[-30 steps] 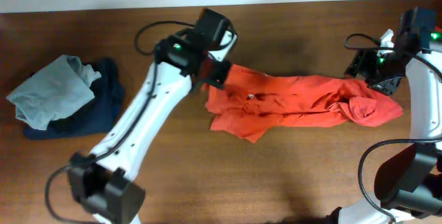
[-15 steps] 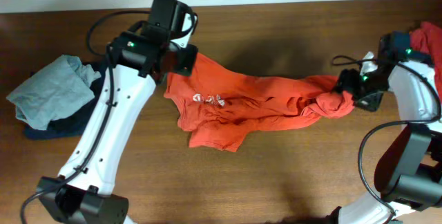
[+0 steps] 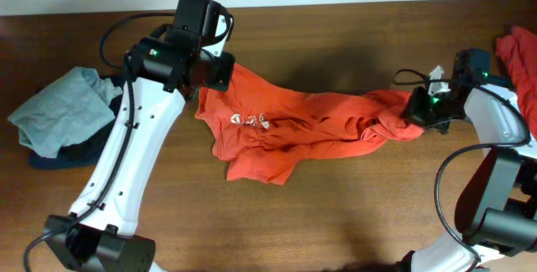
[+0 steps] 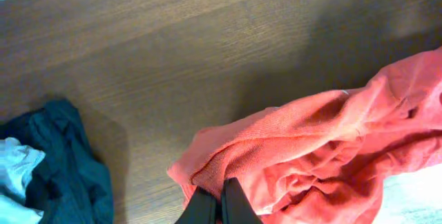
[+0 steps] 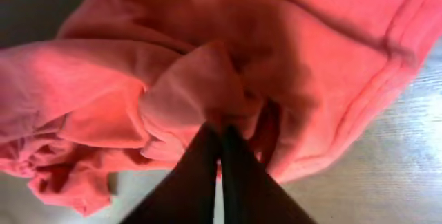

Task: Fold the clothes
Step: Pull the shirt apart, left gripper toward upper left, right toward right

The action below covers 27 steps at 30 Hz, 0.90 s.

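Observation:
An orange-red shirt with a small white logo lies crumpled and stretched across the middle of the table. My left gripper is shut on its upper-left edge; in the left wrist view the fingers pinch a hem of the shirt. At the right end of the shirt, my right gripper is shut on a bunched fold. The right wrist view shows its dark fingers pressed together with shirt fabric caught at the tips.
A pale grey-blue garment lies heaped on a navy one at the left of the table; the navy cloth also shows in the left wrist view. Another red garment lies at the right edge.
My left gripper has pulled the shirt leftward across the table. The right gripper followed leftward to the shirt's right end and has shut on a fold there.

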Motion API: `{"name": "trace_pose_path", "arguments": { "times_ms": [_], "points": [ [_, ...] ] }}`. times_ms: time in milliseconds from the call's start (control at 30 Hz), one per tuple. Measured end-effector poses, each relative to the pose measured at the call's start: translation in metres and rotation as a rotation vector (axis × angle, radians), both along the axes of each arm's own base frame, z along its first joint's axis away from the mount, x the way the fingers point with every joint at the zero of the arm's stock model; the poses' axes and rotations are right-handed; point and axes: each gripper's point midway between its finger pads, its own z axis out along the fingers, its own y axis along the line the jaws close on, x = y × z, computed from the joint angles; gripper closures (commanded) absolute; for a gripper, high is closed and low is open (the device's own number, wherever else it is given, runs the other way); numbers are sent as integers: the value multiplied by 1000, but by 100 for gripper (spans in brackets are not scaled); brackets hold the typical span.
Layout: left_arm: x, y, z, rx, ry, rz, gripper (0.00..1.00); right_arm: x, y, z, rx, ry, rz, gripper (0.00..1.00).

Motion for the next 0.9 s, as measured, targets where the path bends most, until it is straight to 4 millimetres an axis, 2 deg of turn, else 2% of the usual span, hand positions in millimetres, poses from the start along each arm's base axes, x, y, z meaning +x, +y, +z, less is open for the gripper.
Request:
{"name": "trace_pose_path", "arguments": {
  "times_ms": [200,333,433,567,600,633,700,800,900],
  "points": [
    [1,5,2,21,-12,15,99,-1,8,3,45,-2,7,96],
    [-1,11,9,39,-30,30,99,-3,4,2,38,9,-8,96],
    [-5,22,12,76,-34,58,99,-17,-19,-2,-26,87,-104,96],
    [-5,36,19,85,-49,93,99,-21,-72,18,-73,54,-269,96],
    [-5,40,21,84,-54,102,99,-23,-83,24,-76,39,-301,87],
    [-5,42,23,83,-58,108,99,-24,-88,28,-75,29,-319,73],
    [-6,45,26,82,-67,115,99,-25,-94,34,-72,9,-332,55],
    [-7,50,32,82,-82,125,99,-22,-87,36,-48,-4,-308,42],
    [-8,50,33,82,-85,126,99,-22,-72,35,-30,10,-268,36]
  ]
}}
